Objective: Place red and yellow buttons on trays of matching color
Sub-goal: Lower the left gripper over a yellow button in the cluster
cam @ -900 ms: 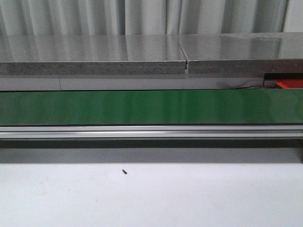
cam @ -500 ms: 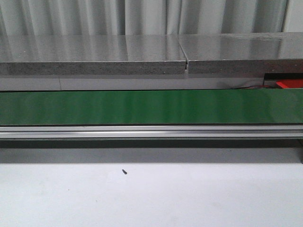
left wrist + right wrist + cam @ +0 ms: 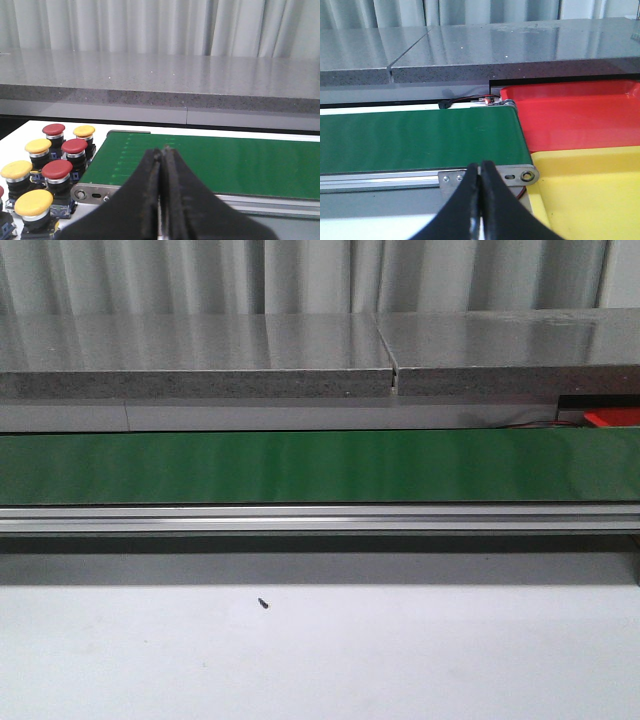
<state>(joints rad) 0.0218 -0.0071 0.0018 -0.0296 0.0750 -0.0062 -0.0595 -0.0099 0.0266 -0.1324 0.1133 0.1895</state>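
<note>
A long green conveyor belt (image 3: 320, 467) is being shown running across the front view from edge to edge, framed along its near side by a silver aluminium rail (image 3: 320, 518). Behind it, a grey speckled stone counter (image 3: 200, 360) is seen, backed by pale curtains (image 3: 300, 275). In front, a white table (image 3: 320, 660) is being shown, with a tiny dark speck (image 3: 263, 603) lying on it. No arm is being caught by this view.

In the left wrist view, the left gripper (image 3: 161, 165) is being held with its black fingers pressed together, nothing between them. A cluster of red and yellow buttons (image 3: 47, 175) is being shown standing on the white surface just beside the belt's end; among them a red button (image 3: 56, 170) and a yellow button (image 3: 33, 202) are being seen upright on dark bases.

In the right wrist view, the right gripper (image 3: 480, 177) is likewise being held with its fingers closed flat against each other, gripping nothing. The opposite end of the belt is being shown, and touching it are a red tray (image 3: 575, 115) and, nearer the camera, a yellow tray (image 3: 590, 190), set side by side. A thin red wire (image 3: 470, 100) is being seen at the belt's far corner.
</note>
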